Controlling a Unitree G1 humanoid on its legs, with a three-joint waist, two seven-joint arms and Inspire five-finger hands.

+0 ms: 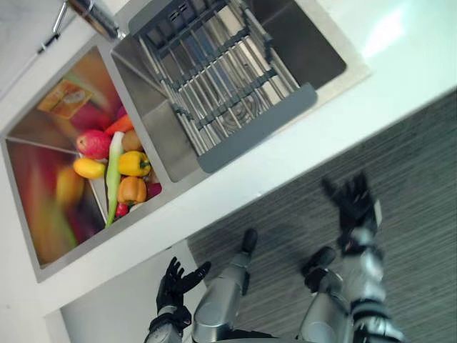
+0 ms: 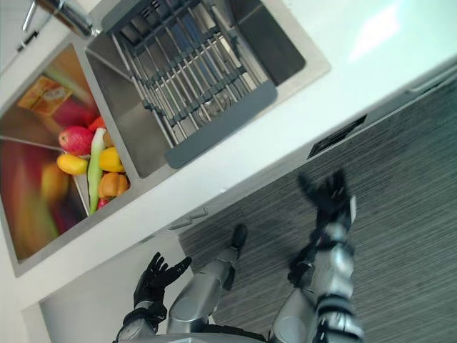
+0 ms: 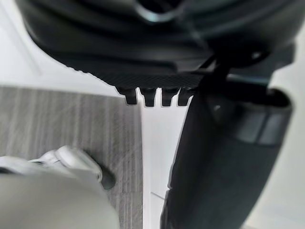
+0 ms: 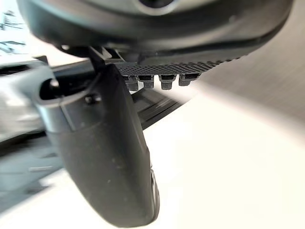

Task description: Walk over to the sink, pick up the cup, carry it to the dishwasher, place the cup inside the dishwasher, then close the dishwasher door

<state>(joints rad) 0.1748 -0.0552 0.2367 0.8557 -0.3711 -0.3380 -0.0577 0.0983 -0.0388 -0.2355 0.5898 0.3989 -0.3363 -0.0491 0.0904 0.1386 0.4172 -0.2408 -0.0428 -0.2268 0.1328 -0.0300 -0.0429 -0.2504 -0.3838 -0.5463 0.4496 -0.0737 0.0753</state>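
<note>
Left eye view first: both arms are low in front of the counter, and neither hand is over the sink (image 1: 152,113). The left hand (image 1: 173,284) sits down by the white cabinet front with its fingers spread wide, nothing in it. The right hand (image 1: 351,204) is raised further out over the grey striped floor (image 1: 421,164), also splayed wide and holding nothing.

Quick count. The sink has two basins, with one faucet (image 1: 96,18) at the far edge. One grey drying rack (image 1: 257,132) spans the right basin. The left basin has a pile of produce (image 1: 118,168): one round red piece, two yellow ones, one orange pepper and one long pale green thing lying across them, plus a few smaller bits I can't sort out. The white countertop (image 1: 400,78) runs all along the front.

As for the cup, honestly I can't tell where it is. It's in neither hand, and I can't make one out among the rack's bars.

The right eye view takes in a dark slot (image 2: 337,136) in the counter's front edge, just above the right hand. The left wrist view shows straight fingers (image 3: 149,98) and the thumb, with floor beyond them. The right wrist view shows straight fingers (image 4: 167,82) above a white surface.
</note>
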